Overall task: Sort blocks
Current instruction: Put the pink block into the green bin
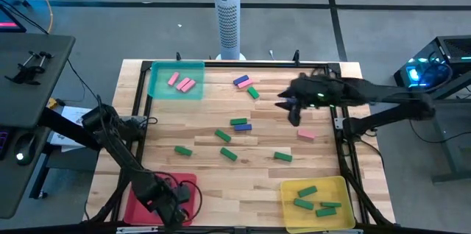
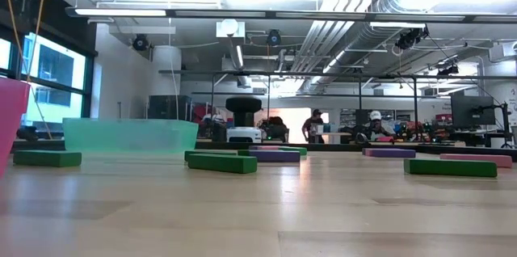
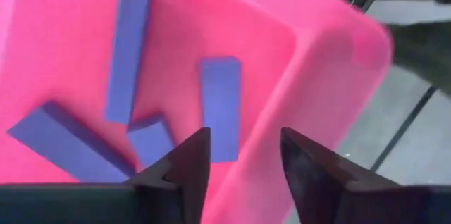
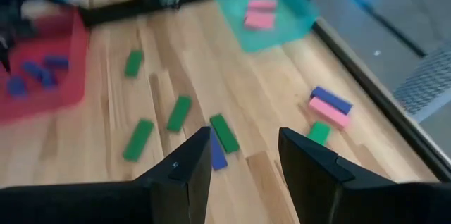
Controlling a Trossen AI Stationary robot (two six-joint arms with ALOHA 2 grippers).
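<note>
Setting: open-plan robotics lab. Evidence: exposed ceiling ducts and strip lights; wooden worktop inside a black frame on grey floor; computer tower glowing beside it; distant benches with monitors and seated people.

Three trays stand on the surface: one at the far left corner holding three blocks, one at the near left corner beneath the left gripper, one at the near right corner holding four blocks. Loose blocks lie scattered between them; the right gripper hangs above the far right part.
</note>
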